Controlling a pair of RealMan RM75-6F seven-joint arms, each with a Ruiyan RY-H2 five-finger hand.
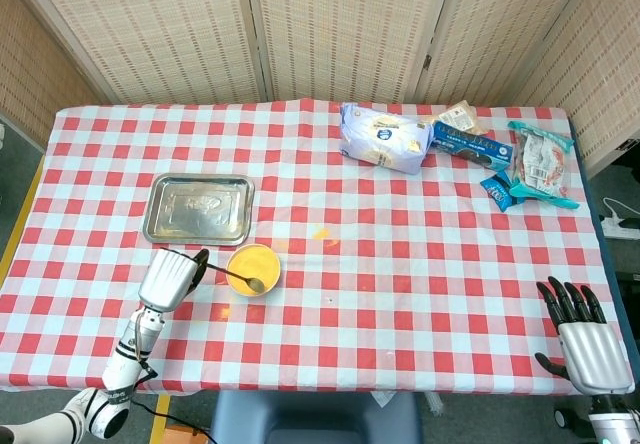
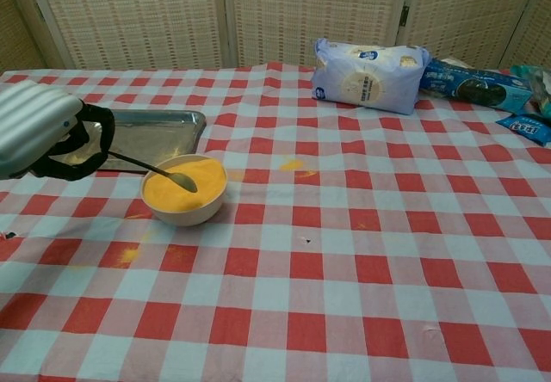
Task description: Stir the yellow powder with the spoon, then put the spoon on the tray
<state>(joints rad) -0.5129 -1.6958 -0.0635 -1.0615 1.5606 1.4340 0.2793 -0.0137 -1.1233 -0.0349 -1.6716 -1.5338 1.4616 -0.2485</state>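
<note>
Chest view: left robot hand [image 2: 39, 131] pinches a thin metal spoon [image 2: 155, 169], its tip over yellow powder [image 2: 185, 189] in a small cream bowl [image 2: 191, 213] beside a steel tray [image 2: 164, 127]. Right hand [image 1: 580, 329] rests with fingers spread, holding nothing.

We see bright, even, diffuse light in both views; shadows soft and short, mild glare on the tray [image 1: 198, 209], focus sharp, slight edge distortion.
</note>
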